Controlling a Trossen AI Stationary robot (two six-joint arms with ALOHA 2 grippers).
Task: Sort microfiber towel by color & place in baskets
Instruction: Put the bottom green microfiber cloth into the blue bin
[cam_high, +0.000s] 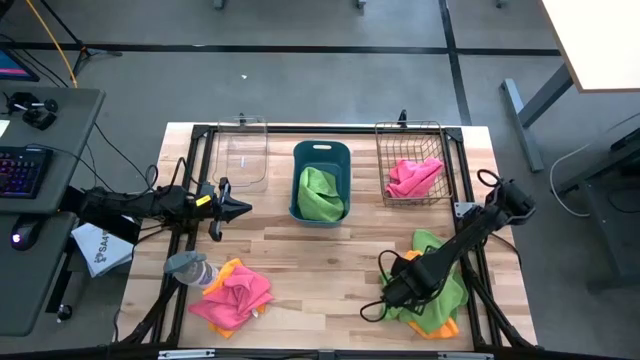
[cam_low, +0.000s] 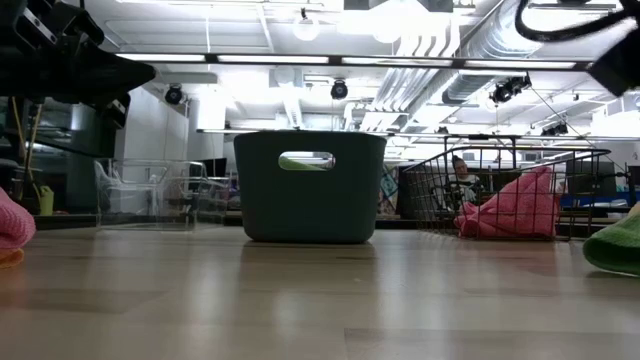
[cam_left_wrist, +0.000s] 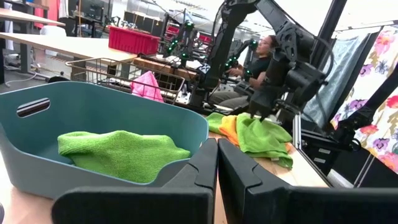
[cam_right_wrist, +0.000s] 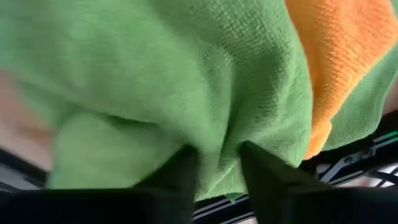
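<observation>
My right gripper (cam_high: 398, 290) is down on a green towel (cam_high: 450, 295) that lies over an orange towel (cam_high: 446, 326) at the table's near right. My left gripper (cam_high: 238, 208) hovers shut, holding nothing, left of the teal tub (cam_high: 296, 185), which contains a green towel (cam_high: 322, 193). The wire basket (cam_high: 440, 135) holds a pink towel (cam_high: 412, 177). Nothing shows inside the clear bin (cam_high: 243, 150). At the near left, a pink towel (cam_high: 235, 290) lies on an orange one beside a spray bottle (cam_high: 186, 265). My right gripper (cam_right_wrist: 217, 165) pinches a raised fold of the green towel (cam_right_wrist: 217, 134) between its two fingers (cam_right_wrist: 181, 171). It comes from above, pointing down. The rest of the towel still lies on the orange towel (cam_right_wrist: 339, 56) and the table, slack.
The three bins stand in a row along the table's far edge, clear at the left, teal in the middle, wire at the right. Bare wood lies in the table's middle (cam_high: 320, 270). A person sits beyond the table (cam_left_wrist: 252, 68).
</observation>
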